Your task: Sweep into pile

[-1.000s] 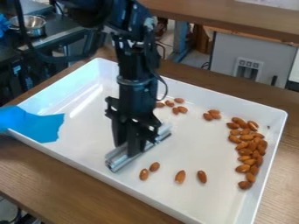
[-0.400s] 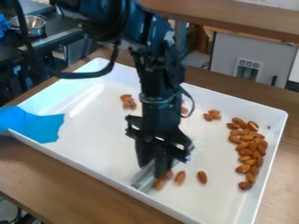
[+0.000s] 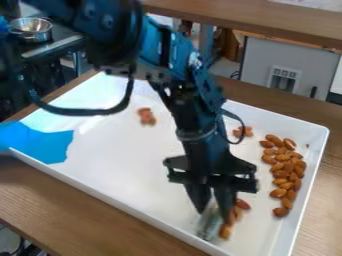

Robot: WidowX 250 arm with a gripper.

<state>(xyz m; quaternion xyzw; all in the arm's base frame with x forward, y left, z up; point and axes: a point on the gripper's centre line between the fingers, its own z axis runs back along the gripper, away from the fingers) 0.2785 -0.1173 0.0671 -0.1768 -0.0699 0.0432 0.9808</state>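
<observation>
Worktop: brown wood with fine grain (image 3: 47,187), carrying the tray.
Background: second wooden surface (image 3: 254,21) across the top of the view; beneath it, an upright grey panel (image 3: 264,62) with a pale, slotted plate (image 3: 283,79). At upper left, a round, shiny metal pot (image 3: 31,30) on a dark counter.
Tray: white, smooth, glossy, rectangular with rounded corners and raised walls (image 3: 87,186); light reflects off the floor at upper left.
Blue sheet: flat, ragged-edged piece (image 3: 40,143) lying over the tray's left corner.
Almonds, main group: brown, oval, pointed, matte; gathered in an elongated pile (image 3: 287,172) along the tray's right side.
Almonds, outlying: one cluster (image 3: 147,116) left of the arm, one (image 3: 247,131) just right of it, and several (image 3: 226,231) beside the bar.
Bar: silvery, straight-sided metal (image 3: 208,227), low in the tray near its front wall; contour blurred.
Pincer: black, pointing downward (image 3: 214,214); fingers slightly apart, closed on the bar between their tips.
</observation>
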